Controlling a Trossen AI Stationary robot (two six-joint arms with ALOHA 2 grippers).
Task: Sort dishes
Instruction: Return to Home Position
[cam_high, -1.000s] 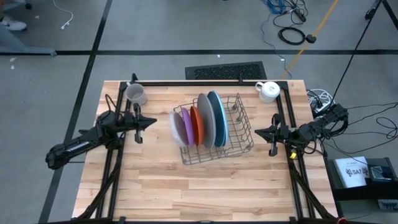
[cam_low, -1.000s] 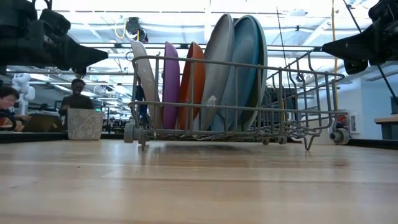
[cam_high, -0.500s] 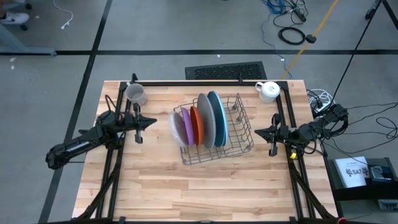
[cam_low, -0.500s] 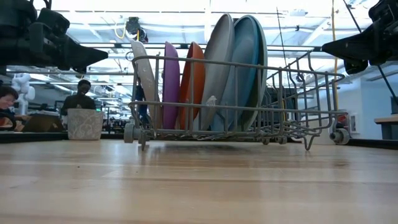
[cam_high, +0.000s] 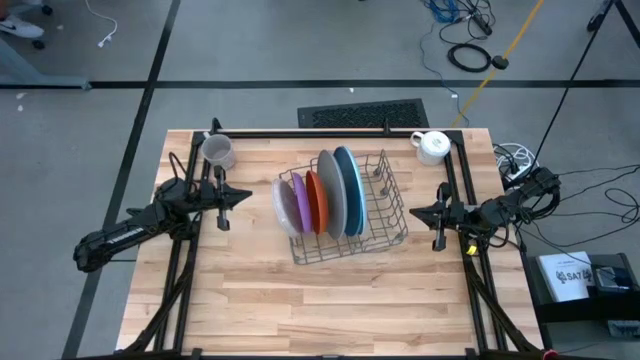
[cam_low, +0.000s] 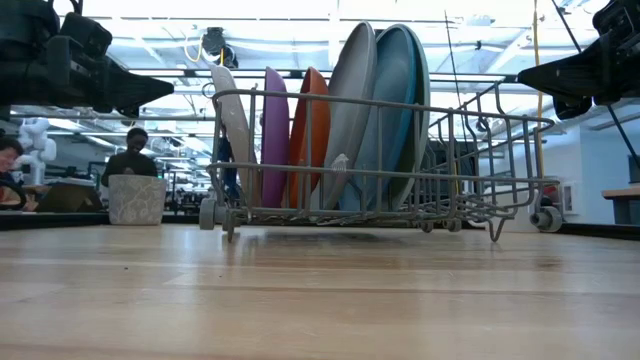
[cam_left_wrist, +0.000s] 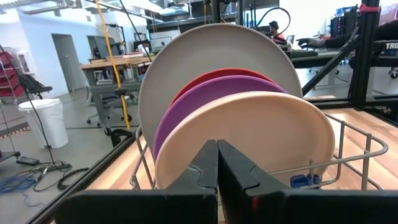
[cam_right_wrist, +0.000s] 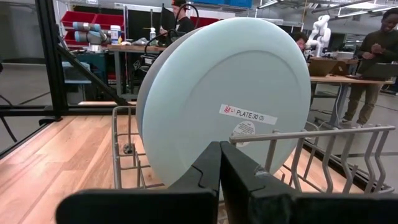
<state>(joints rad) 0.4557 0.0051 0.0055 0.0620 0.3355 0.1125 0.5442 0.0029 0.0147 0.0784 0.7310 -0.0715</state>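
Six plates are stood on edge in the wire dish rack (cam_high: 392, 208) at the middle of the desk (cam_high: 300, 300). Counted from the left arm's side, the order is: whitish plate (cam_high: 281, 207), purple plate (cam_high: 299, 203), orange plate (cam_high: 316, 199), large grey plate (cam_high: 331, 192), two blue plates (cam_high: 350, 188).

The left hand (cam_high: 243, 196) is held above the desk, apart from the rack and pointed at the whitish plate; its fingers (cam_left_wrist: 199, 174) are pressed together, empty. The right hand (cam_high: 414, 212) is held at the opposite side, apart from the rack and pointed at the blue plates; its fingers (cam_right_wrist: 202, 171) are likewise pressed together.

A grey mug (cam_high: 218, 152) and a white mug (cam_high: 432, 146) are placed at the desk's far corners.
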